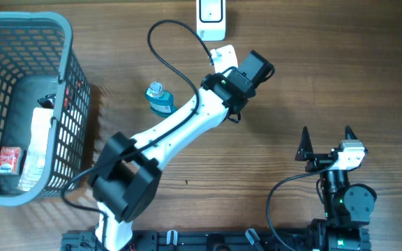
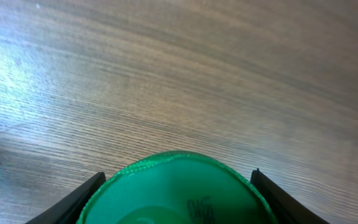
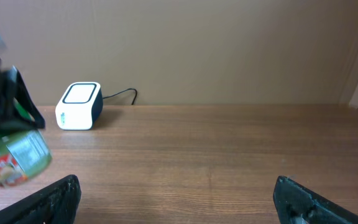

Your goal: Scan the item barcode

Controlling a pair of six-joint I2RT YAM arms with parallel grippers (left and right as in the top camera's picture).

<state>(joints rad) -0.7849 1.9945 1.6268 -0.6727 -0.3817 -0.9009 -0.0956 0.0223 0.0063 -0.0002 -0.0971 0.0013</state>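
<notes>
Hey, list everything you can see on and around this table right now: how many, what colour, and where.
Table: one, brown wood, under everything.
Basket: one, grey, left side of the table.
Red packet: one, red, inside the basket.
White pack: one, white, inside the basket beside the red packet.
Bottle: one, teal, on the table between basket and left arm.
Scanner: one, white, far edge of the table.
Can: one, green lid with printed label, held in the left hand.
Left hand: one, black fingers, closed on the can.
Right hand: one, black, open and empty.
</notes>
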